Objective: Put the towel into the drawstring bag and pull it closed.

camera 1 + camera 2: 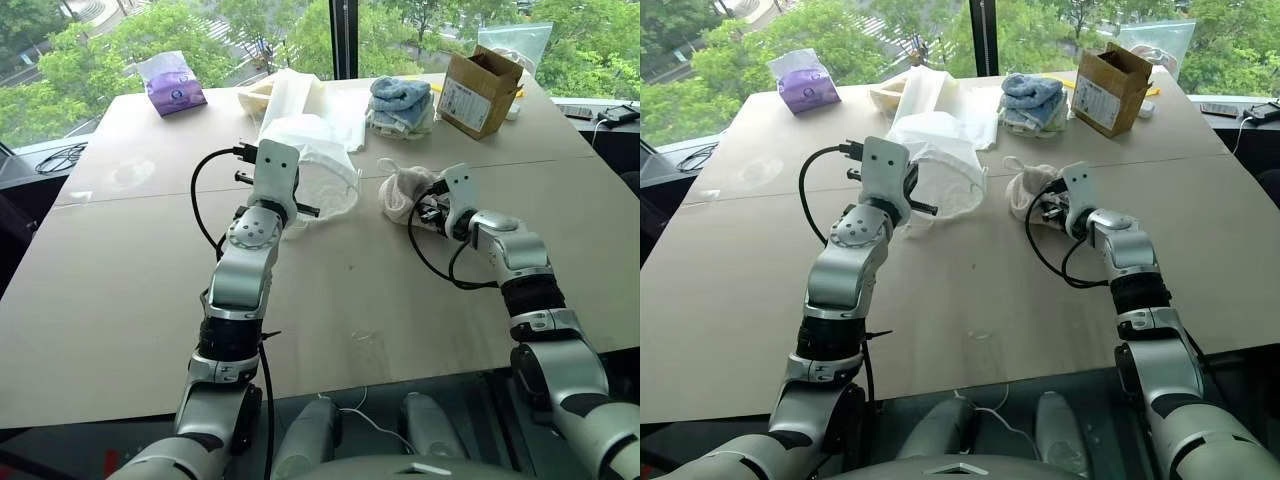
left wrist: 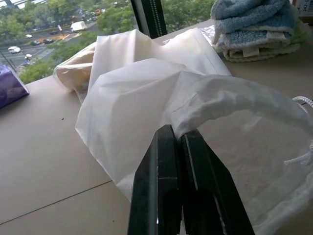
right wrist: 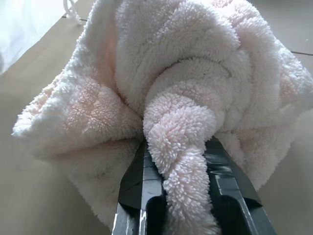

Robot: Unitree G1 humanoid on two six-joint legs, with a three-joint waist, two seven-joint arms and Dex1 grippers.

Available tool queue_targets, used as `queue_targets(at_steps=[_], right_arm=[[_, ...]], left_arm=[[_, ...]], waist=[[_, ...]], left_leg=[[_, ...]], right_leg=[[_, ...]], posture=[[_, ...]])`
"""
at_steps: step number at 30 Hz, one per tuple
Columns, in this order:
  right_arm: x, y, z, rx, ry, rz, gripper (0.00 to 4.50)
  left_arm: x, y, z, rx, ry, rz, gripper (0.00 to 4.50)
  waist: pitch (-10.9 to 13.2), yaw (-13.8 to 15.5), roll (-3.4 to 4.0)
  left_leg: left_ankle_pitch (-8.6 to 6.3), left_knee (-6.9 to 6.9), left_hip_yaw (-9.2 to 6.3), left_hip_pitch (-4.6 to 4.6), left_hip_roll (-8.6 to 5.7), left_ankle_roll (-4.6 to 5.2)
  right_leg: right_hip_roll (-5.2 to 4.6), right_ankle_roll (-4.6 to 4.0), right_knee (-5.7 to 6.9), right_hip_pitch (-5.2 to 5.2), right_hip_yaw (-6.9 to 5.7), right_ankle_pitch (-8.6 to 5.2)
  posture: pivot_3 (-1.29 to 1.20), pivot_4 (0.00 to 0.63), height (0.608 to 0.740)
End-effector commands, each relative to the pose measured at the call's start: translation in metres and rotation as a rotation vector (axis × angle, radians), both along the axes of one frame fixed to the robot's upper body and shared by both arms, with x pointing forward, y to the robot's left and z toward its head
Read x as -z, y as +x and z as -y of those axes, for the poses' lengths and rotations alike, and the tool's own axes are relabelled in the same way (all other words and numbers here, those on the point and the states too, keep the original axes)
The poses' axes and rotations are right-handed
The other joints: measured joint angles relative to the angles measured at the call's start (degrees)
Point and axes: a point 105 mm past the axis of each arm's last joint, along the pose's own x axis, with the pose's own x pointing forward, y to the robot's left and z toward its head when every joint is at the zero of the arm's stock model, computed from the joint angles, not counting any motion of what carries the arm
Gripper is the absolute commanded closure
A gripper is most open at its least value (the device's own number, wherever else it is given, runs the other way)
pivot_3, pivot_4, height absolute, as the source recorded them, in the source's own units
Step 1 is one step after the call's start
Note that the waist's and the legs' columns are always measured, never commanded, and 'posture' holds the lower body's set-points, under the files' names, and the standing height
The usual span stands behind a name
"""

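Note:
The white drawstring bag (image 1: 318, 160) lies mid-table with its mouth facing me. My left gripper (image 2: 177, 133) is shut on the bag's rim (image 2: 230, 98) and holds the mouth lifted open; a white cord (image 2: 304, 157) hangs at the side. To the right of the bag, the fluffy white towel (image 1: 402, 187) sits bunched on the table. My right gripper (image 3: 178, 147) is shut on it, with a thick fold of towel (image 3: 186, 63) squeezed between the two black fingers (image 3: 142, 181).
At the back of the table are cream cloth sheets (image 1: 290, 95), a stack of blue and white towels (image 1: 400, 103), an open cardboard box (image 1: 480, 90) and a purple tissue pack (image 1: 172, 83). A dark device (image 1: 618, 115) lies at the far right edge.

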Motion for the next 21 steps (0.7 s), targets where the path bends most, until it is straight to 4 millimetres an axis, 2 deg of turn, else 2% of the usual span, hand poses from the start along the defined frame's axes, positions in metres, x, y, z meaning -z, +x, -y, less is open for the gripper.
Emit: queue_targets(at_steps=[1,6,8,12,17,21], right_arm=[[-0.007,-0.024,-0.015,-0.152,0.077,-0.04,4.41],[-0.046,-0.055,-0.017,-0.298,0.175,0.033,4.41],[-0.062,-0.071,-0.018,-0.358,0.211,0.058,4.41],[-0.078,-0.093,-0.026,-0.442,0.246,0.09,4.41],[-0.096,-0.109,-0.046,-0.499,0.376,0.149,4.41],[-0.123,-0.121,-0.047,-0.525,0.529,0.231,4.41]], left_arm=[[-0.017,-0.003,0.012,0.099,-0.024,0.043,4.5],[-0.025,-0.007,0.025,0.254,-0.113,0.017,4.5],[-0.03,-0.008,0.027,0.309,-0.143,0.008,4.5],[-0.031,-0.006,0.026,0.364,-0.193,-0.028,4.5],[-0.03,-0.001,0.026,0.403,-0.249,-0.061,4.5],[-0.028,0.006,0.022,0.387,-0.296,-0.081,4.5]], waist=[[0.0,0.1,0.0],[0.1,0.1,0.01],[0.1,0.1,0.02],[0.1,0.2,0.01],[0.1,0.5,0.02],[0.1,0.9,0.02]], left_leg=[[0.0,-0.02,-0.02,-0.05,0.0,0.0],[-0.01,-0.07,-0.08,-0.54,-0.03,0.0],[0.0,0.1,-0.08,-1.03,-0.04,0.0],[0.0,0.29,-0.23,-1.28,-0.07,-0.01],[0.0,0.31,-0.25,-1.27,-0.08,-0.01],[0.01,0.37,-0.3,-1.28,-0.12,0.0]], right_leg=[[-0.01,0.0,-0.02,-0.03,-0.02,0.0],[-0.06,0.0,-0.07,-0.48,-0.08,0.0],[-0.07,0.0,0.02,-0.96,-0.09,0.0],[-0.09,0.0,0.07,-1.12,-0.24,0.0],[-0.09,0.0,0.08,-1.09,-0.26,0.0],[-0.12,0.0,0.09,-1.08,-0.3,0.0]], posture=[[0.0,0.15,0.74],[0.0,0.15,0.74],[0.0,0.15,0.74],[0.0,0.15,0.74],[0.0,0.15,0.74],[0.0,0.15,0.74]])
